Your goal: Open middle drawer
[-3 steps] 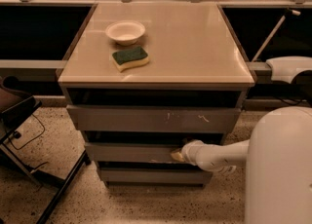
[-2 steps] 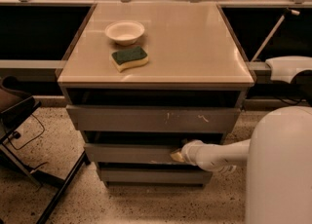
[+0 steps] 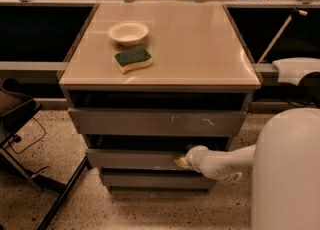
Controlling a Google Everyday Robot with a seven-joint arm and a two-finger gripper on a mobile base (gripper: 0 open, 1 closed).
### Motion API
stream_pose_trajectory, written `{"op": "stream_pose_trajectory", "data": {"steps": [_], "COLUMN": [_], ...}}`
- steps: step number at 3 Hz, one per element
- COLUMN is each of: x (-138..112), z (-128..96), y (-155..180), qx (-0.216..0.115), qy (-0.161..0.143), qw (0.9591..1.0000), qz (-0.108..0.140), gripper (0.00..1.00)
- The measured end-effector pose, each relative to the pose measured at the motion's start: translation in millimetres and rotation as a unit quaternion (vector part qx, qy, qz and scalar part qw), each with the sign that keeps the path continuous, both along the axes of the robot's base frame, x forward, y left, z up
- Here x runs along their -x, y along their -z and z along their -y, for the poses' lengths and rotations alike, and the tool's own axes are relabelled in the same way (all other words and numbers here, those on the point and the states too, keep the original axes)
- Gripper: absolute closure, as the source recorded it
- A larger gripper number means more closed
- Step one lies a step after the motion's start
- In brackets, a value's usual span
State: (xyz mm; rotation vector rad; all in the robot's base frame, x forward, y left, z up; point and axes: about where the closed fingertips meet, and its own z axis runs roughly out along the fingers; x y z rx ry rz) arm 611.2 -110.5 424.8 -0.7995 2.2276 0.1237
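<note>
The middle drawer lies long axis 9 to 3 o'clock, front toward the camera, between the scratched drawer front and the plain drawer front. The gripper sits at its 3 o'clock end, apparently touching; its grip cannot be told. The arm hides the front's right part. At 12 o'clock, a bowl and a sponge sit on the cabinet top.

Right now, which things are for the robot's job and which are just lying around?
For the job: middle drawer; gripper, at that drawer's front, right of centre.
Lying about: white bowl and green sponge on the cabinet top; top drawer; bottom drawer.
</note>
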Motion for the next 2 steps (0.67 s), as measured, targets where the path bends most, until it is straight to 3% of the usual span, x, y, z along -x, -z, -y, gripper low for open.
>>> {"op": "stream_pose_trajectory", "data": {"steps": [2], "x": [8.4], "z": [0.2], "y": [0.0], "qx": [0.001], "qy": [0.005], "qw": [1.0000], "qz": [0.002], "gripper": [1.00]}}
